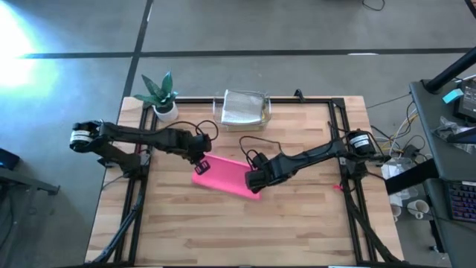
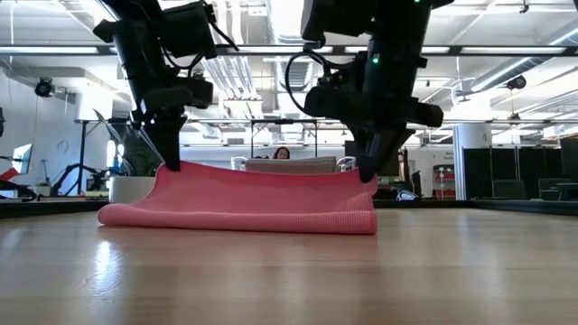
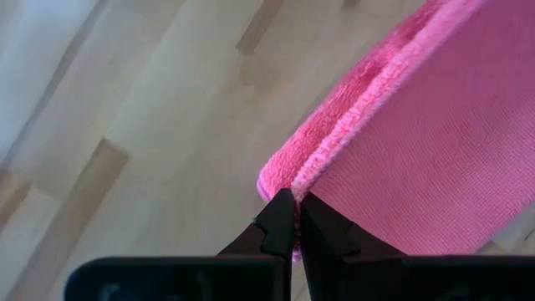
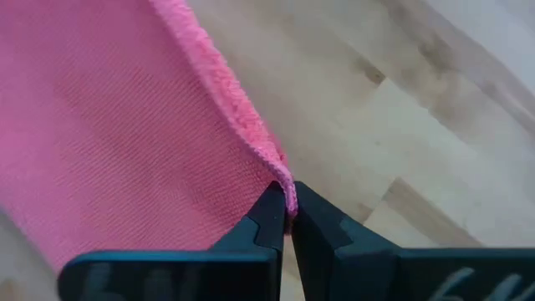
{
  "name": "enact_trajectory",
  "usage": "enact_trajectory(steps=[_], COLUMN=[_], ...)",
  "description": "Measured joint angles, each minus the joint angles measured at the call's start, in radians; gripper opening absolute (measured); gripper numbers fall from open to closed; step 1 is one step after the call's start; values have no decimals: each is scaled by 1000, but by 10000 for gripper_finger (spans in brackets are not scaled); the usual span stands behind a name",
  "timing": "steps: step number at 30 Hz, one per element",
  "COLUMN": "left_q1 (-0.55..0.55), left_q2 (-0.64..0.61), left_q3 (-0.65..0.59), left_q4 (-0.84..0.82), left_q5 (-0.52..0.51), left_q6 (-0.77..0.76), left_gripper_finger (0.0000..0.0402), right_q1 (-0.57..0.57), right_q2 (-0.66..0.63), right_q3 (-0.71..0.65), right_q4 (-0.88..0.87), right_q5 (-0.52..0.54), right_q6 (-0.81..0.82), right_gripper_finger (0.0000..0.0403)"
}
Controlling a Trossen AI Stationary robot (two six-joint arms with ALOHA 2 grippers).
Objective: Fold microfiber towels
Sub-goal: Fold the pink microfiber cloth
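Near the middle of the pale wooden slatted table (image 1: pixel 223 231) lies the pink square microfiber towel (image 1: pixel 223 178), already doubled over on itself, and we have it by two corners of its upper layer. Our left gripper (image 3: pixel 294 219) is pinched tight on the hemmed corner at one end; our right gripper (image 4: pixel 282 209) is clamped in the same way on the corner at the other end. From table height we see the held edge lifted and stretched between the two, while the lower fold rests flat on the wood.

We judge the cloth light and very soft: it sags between our grips and would collapse if either let go. Its plush nap looks grippy rather than slick, so a narrow pinch should hold, and nothing about it is fragile. The stitched hem at the corners is the firmest part and the best place to hold it; a grip in the middle would only bunch it.

At the far edge of the table, well apart from us, a clear plastic tray (image 1: pixel 262 113) holds a pale folded cloth (image 1: pixel 242 108), beside a small potted plant (image 1: pixel 161 95).
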Motion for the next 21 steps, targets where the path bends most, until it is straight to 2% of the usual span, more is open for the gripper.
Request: enact_trajectory(steps=[5,11,16,18,21], left_q1=[0,3,9,10,8], left_q2=[0,0,-5,-7,-9], left_q3=[0,0,39,69,89], left_q4=[9,17,-8,-27,-14], left_q5=[0,-1,4,48,185], left_q6=[46,47,47,47,53], left_gripper_finger=[20,92,152,165,170], right_q1=[-1,-17,-29,-30,-29], right_q2=[0,0,-17,-38,-79], right_q3=[0,0,0,0,0], right_q4=[0,-15,-97,-126,-140], right_q5=[-3,9,8,8,5], right_q6=[-9,-19,-53,-78,-118], right_gripper_finger=[43,101,136,144,148])
